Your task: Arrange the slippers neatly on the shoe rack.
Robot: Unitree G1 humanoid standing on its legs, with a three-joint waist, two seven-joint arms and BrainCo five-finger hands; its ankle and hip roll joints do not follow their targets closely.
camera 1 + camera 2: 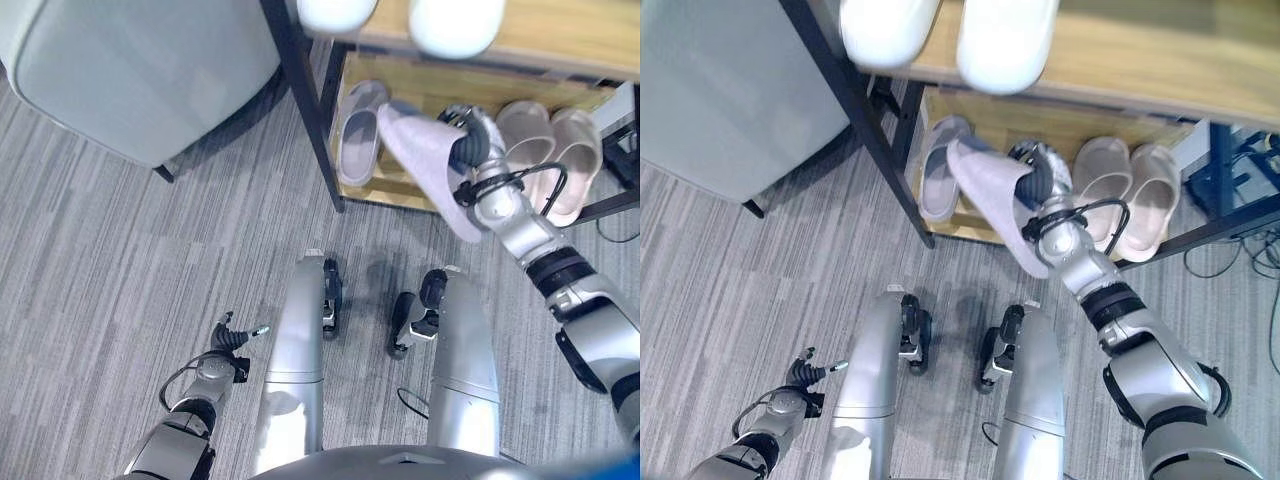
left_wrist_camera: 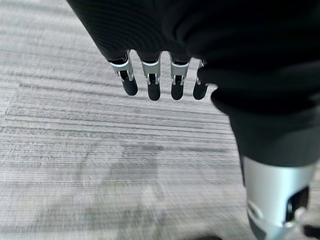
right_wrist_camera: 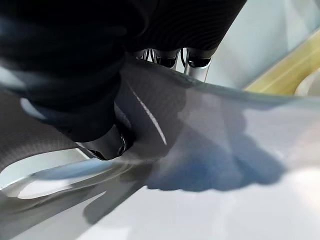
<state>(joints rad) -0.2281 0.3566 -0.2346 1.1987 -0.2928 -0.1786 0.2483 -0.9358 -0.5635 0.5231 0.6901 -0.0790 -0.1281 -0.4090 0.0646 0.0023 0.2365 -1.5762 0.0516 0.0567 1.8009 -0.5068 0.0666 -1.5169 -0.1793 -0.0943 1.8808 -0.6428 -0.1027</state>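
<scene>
1. Left eye view: the shoe rack, black posts with wooden shelves, fills the upper right of the frame. On its lower shelf lies one grey slipper at the left and one beige pair at the right. Two white shoes stick out over the top shelf at the upper edge. The right robot hand is clamped on a second grey slipper, held tilted in front of the lower shelf between the lone grey slipper and the beige pair. That makes two grey slippers, two beige ones and two white shoes. No writing can be read on any of them.
2. Left eye view, lower left: the left robot hand hangs over the grey striped carpet, fingers apart, holding nothing. A pale grey seat stands at the upper left.
3. Right eye view: the same count holds; the held slipper's heel points to the lower part of the frame, its toe toward the rack.
4. Left wrist view: straight dark-tipped fingers spread above bare carpet.
5. Right wrist view: thumb and fingers pinch the slipper's upper from both sides; a strip of wooden shelf shows at the upper right.
</scene>
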